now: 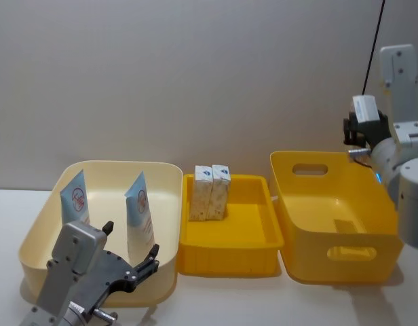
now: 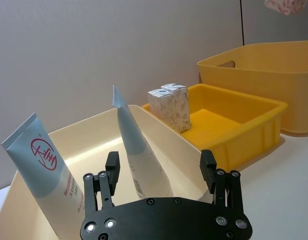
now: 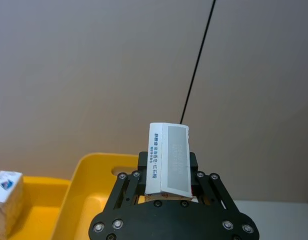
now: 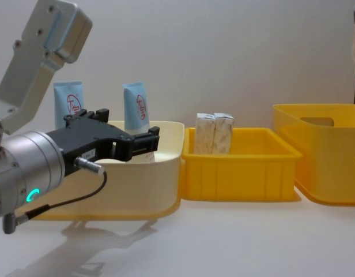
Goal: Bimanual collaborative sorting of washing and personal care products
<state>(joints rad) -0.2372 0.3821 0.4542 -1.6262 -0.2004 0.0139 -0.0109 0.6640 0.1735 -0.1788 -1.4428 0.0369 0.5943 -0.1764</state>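
Head view: right gripper [image 1: 362, 128] is pinching a carton [image 1: 364, 107] high over the deep yellow bin [image 1: 345, 261], lifted clear of its walls for sorting; left gripper [image 1: 131, 241], jaws spread, is hovering beside two tubes [image 1: 138, 210] standing in the cream tray [image 1: 114, 164], ready to grasp

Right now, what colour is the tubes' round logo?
Red logo; best in left wrist view.

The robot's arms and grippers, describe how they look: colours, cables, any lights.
The left gripper and right gripper are black two-finger claws with flat plates dotted with silver screw heads. The left sits on a silver-grey cylindrical wrist bearing a glowing cyan arc, with a thin black cable looping beneath. Upper links are pale grey boxy casings.
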